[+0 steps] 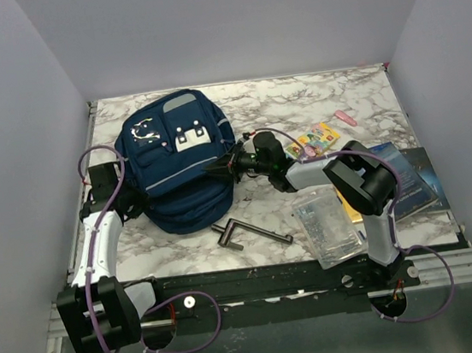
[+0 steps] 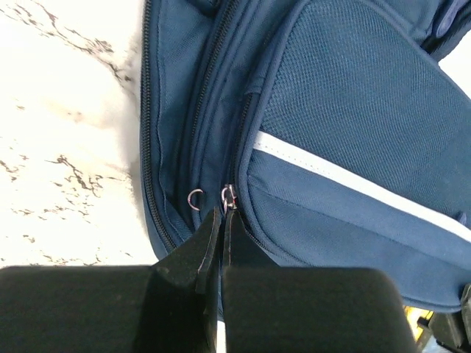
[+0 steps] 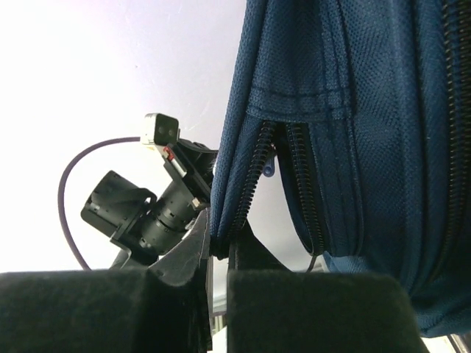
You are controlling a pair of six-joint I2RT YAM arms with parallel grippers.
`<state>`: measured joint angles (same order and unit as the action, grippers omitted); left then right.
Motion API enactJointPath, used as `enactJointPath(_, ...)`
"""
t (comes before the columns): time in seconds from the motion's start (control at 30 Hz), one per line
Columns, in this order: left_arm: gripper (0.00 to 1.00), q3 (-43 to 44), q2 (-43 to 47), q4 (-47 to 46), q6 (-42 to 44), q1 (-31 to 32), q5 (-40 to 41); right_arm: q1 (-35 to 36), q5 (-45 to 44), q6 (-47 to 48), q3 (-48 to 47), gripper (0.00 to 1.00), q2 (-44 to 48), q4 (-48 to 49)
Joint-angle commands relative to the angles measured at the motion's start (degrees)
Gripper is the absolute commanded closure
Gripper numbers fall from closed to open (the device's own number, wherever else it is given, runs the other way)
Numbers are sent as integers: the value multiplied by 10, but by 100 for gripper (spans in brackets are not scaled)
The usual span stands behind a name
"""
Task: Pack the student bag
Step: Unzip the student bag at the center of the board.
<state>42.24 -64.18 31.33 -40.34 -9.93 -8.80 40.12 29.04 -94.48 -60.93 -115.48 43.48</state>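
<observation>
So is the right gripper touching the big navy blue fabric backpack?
Touching. The right wrist view shows the right gripper pinching the zippered edge of the navy blue fabric backpack.

Navy student bag (image 1: 176, 168) with grey stripe, flat on marble tabletop, one zipper partly open

Matt navy woven cloth, coarse mesh pocket on student bag (image 1: 179, 170); zip pull (image 2: 229, 194) shiny metal; table (image 1: 296, 104) glossy marble-look (grey-veined); box (image 1: 328, 227) at 4 o'clock clear plastic
</observation>
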Motion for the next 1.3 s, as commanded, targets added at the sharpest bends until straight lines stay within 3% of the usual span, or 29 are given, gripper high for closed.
enactJointPath(0.0,100,37,-10,48,-42,-9,113,-1,-10,-54,-19,99,-11,39)
enactJointPath(0.33,100,103,-105,50,-60,-27,118,-5,57,-121,-27,99,-14,97)
enactJointPath(0.37,94,103,-108,51,-59,-27,116,-5,58,-124,-25,99,-12,98)
enactJointPath(0.47,58,90,-88,52,-55,-27,128,-7,62,-138,-26,99,-11,114)
enactJointPath(0.57,32,72,-49,55,-48,-28,149,-9,62,-145,-27,99,-12,119)
enactJointPath(0.67,16,47,2,58,-39,-29,170,-8,62,-152,-24,99,-12,123)
enactJointPath(0.8,7,18,78,31,28,-17,132,-8,67,-156,-32,99,-20,129)
enactJointPath(0.9,2,33,113,17,107,53,93,-9,72,-131,-43,100,-20,102)
enactJointPath(1.1,2,65,145,-12,234,242,169,-8,74,-34,-49,99,-6,25)
enactJointPath(1.27,2,26,143,-99,397,374,254,-8,69,33,-65,99,23,-52)
